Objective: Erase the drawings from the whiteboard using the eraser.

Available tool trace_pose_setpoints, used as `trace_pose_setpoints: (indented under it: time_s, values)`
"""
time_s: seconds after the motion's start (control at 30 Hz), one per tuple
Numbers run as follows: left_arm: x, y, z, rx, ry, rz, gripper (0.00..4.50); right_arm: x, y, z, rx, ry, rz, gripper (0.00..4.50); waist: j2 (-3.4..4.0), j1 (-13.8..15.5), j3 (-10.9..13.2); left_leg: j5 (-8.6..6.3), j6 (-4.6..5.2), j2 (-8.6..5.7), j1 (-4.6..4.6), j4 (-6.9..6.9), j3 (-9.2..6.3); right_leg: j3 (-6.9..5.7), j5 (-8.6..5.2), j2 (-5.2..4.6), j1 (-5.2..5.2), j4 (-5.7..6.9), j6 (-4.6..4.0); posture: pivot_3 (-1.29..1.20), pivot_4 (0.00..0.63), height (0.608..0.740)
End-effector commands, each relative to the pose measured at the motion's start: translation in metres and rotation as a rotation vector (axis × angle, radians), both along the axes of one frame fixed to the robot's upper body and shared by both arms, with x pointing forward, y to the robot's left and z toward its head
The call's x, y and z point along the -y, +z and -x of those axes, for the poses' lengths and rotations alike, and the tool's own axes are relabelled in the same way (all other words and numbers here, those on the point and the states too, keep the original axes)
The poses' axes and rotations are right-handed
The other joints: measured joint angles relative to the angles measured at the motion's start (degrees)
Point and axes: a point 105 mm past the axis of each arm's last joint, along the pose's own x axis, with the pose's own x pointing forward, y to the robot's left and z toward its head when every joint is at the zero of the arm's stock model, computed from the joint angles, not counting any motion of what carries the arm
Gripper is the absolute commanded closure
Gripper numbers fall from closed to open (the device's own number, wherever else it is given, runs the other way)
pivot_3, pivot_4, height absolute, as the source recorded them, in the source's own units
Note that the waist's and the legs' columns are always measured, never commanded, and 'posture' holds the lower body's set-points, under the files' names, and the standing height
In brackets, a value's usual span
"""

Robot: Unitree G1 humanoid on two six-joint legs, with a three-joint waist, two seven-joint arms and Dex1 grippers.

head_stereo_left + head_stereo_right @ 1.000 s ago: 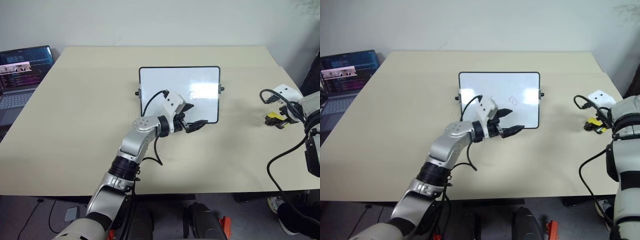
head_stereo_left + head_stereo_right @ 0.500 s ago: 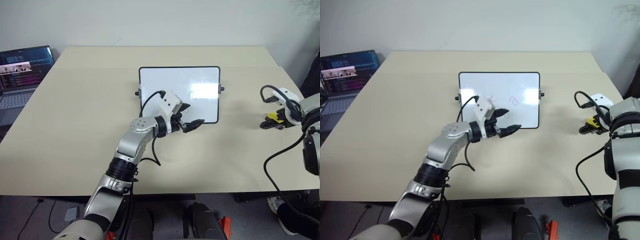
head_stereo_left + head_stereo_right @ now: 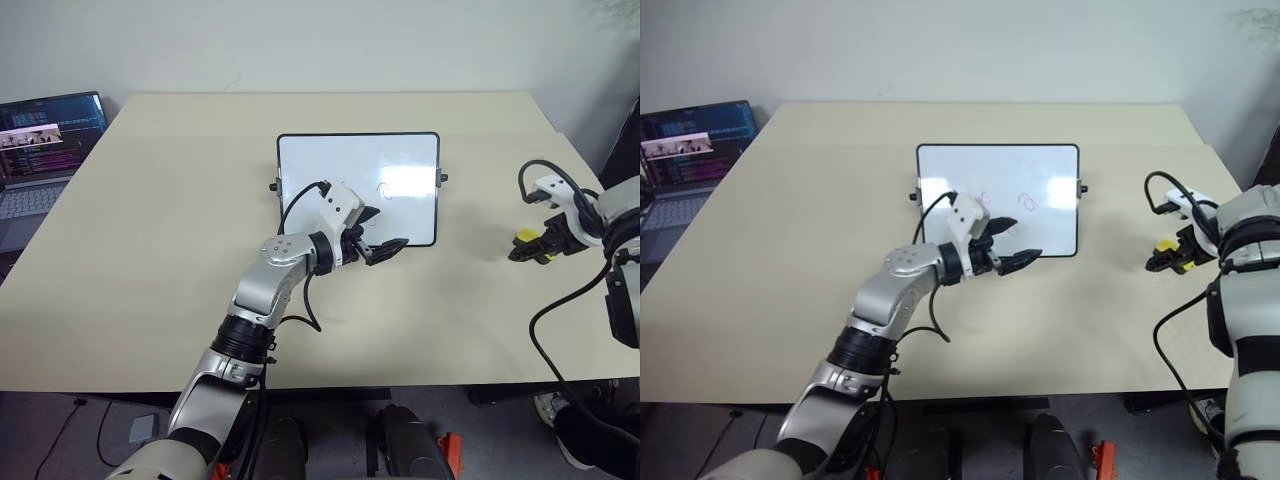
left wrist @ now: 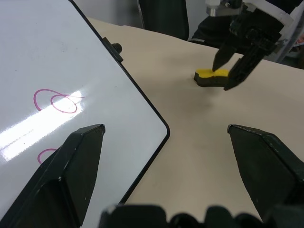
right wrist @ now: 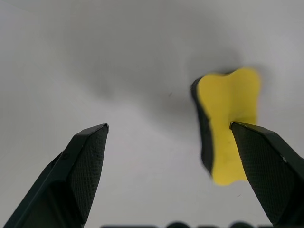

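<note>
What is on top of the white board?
The whiteboard carries pink looped drawings. The left gripper, open, hovers at its near edge and hides part of the surface there, so further marks may be covered.

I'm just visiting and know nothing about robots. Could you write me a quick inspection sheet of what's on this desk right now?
Surface: beige table, mostly bare.
Job's things: whiteboard lying near the middle, with pink looped drawings on it; yellow and black eraser on the table off to the robot's right, apart from the board.
Clutter: open laptop at the table's far left edge.
Grippers: left gripper open, holding nothing, at the board's near edge; right gripper open over the eraser, one finger beside it, not closed on it.
Cables: black cables looping from both wrists; more on the floor.
Surroundings: plain pale wall behind the table, grey floor below.
</note>
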Motion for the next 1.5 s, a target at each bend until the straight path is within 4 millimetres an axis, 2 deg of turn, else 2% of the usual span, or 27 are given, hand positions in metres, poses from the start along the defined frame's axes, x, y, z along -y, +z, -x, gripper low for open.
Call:
trace_pose_setpoints:
  time_s: [0.03,0.13,0.4,0.7,0.9,1.17,1.5]
  values:
    - [0.0,0.016,0.0,0.055,0.0,0.028,0.0,0.009,0.033,-0.011,0.151,-0.036,0.043,0.02,0.0,0.0,0.0,0.0,0.0,0.0,0.0,0.0,0.0,0.0,0.0,0.0,0.0,0.0,0.0,0.0,0.15,0.74]
    - [0.0,0.016,0.0,0.056,-0.001,0.028,0.0,0.011,0.031,-0.013,0.162,-0.027,0.076,0.02,0.0,0.1,0.0,0.0,0.0,0.0,-0.01,0.0,0.0,0.0,0.0,0.0,0.0,-0.02,0.0,0.0,0.15,0.74]
    - [0.0,0.016,0.0,0.059,-0.001,0.026,0.0,0.016,0.011,-0.014,0.133,-0.066,0.159,0.02,0.0,0.1,0.0,0.0,0.0,0.0,-0.01,0.0,0.0,0.01,0.0,0.0,0.0,-0.01,0.0,0.0,0.15,0.74]
    - [-0.004,0.016,-0.001,0.06,0.022,0.027,0.0,0.004,0.001,-0.016,0.1,-0.043,0.148,0.02,0.0,0.1,0.0,0.0,0.0,0.0,-0.01,0.0,-0.01,0.0,0.0,0.0,0.0,0.0,0.0,0.0,0.15,0.74]
    - [-0.005,0.015,-0.001,0.059,0.033,0.031,0.0,0.005,-0.009,-0.014,0.06,-0.052,0.188,0.02,0.0,0.1,0.0,0.0,0.0,0.0,-0.01,0.0,0.0,0.0,0.0,0.0,0.0,0.0,0.0,0.0,0.15,0.74]
    - [-0.005,0.015,-0.001,0.058,0.034,0.033,0.0,0.013,-0.009,-0.009,0.013,-0.083,0.261,0.02,0.0,0.1,0.0,0.0,0.0,0.0,0.0,0.0,0.0,0.0,0.0,0.0,0.0,0.0,0.0,0.0,0.15,0.74]
    - [-0.005,0.015,-0.001,0.062,0.043,0.038,0.0,0.001,-0.014,-0.005,-0.071,-0.002,0.25,0.02,0.01,0.0,0.0,0.0,0.0,0.0,0.0,0.0,-0.01,0.0,0.0,0.0,0.0,0.01,0.0,0.0,0.15,0.74]
